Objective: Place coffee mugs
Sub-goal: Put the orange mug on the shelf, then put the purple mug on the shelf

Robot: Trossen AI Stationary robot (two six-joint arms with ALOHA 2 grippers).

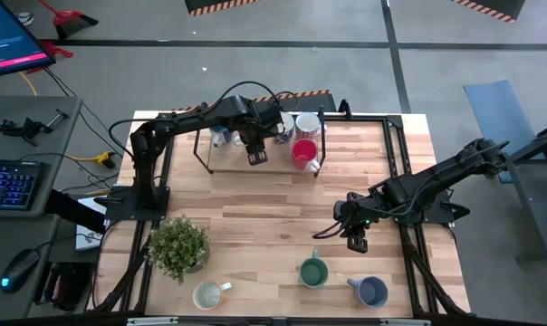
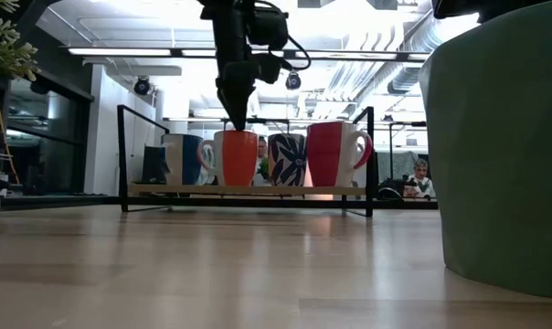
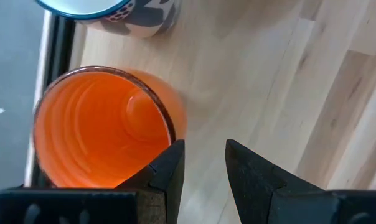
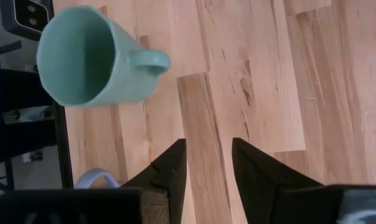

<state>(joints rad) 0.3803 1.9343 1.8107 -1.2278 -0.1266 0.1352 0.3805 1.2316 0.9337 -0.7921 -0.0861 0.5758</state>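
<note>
Your left gripper [image 3: 203, 171]: fingers parted, empty, beside the glossy orange ceramic mug [image 3: 104, 127] | your right gripper [image 4: 208, 163]: parted, empty, near the pale green handled mug [image 4: 88, 56].

Potted plant [image 1: 178, 246] on wooden table [image 1: 255, 208]; keyboard [image 1: 11, 184] alongside

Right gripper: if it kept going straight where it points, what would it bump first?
Probably the bare wooden table. The right gripper has open fingers over empty boards; the green mug lies off to one side, though depth is hard to judge.
</note>
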